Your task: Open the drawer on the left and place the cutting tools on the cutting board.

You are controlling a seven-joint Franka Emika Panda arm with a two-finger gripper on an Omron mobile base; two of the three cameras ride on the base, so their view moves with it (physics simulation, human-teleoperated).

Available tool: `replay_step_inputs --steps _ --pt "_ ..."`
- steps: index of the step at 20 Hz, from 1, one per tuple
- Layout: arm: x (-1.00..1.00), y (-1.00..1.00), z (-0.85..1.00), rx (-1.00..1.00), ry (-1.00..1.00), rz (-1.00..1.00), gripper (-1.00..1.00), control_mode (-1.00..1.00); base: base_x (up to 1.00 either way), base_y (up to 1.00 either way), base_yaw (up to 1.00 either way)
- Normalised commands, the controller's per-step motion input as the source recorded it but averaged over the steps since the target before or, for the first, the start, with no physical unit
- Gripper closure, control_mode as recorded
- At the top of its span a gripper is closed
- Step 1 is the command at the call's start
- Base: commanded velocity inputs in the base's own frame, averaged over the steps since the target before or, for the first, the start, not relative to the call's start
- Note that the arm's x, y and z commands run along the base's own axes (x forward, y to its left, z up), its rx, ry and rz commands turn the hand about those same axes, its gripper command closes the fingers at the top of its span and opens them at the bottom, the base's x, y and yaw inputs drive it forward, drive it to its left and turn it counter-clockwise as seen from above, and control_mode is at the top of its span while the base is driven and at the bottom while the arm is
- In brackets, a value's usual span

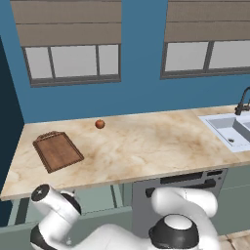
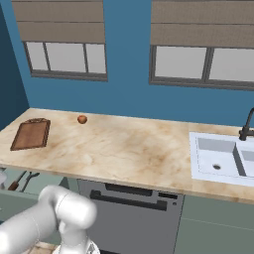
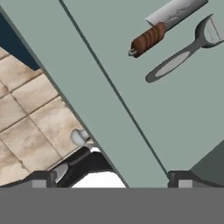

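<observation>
gripper [image 3: 109, 177]: jaws wide apart, nothing held
drawer [image 3: 144, 113]: pulled out, just ahead
cutting tools [image 3: 175, 39]: inside, further ahead

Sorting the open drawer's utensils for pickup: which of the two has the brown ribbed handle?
The knife, with a speckled steel blade. The other tool beside it is grey all over, with a slim handle widening into a rounded head.
</observation>
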Motion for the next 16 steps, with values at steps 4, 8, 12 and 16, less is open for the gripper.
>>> replay_step_inputs --steps 4,8,12,16 --pt "-0.09 0.36 -0.16 0.0 0.21 0.12 -1.0 -1.0 0.0 0.0 0.0" --pt "-0.25 0.4 -0.41 0.0 0.11 0.15 -1.0 -1.0 0.0 0.0 0.0" --pt "-0.43 0.4 -0.55 -0.01 0.09 0.17 -1.0 -1.0 0.0 0.0 0.0" --pt "-0.7 0.45 -0.7 -0.01 0.12 0.18 -1.0 -1.0 0.0 0.0 0.0"
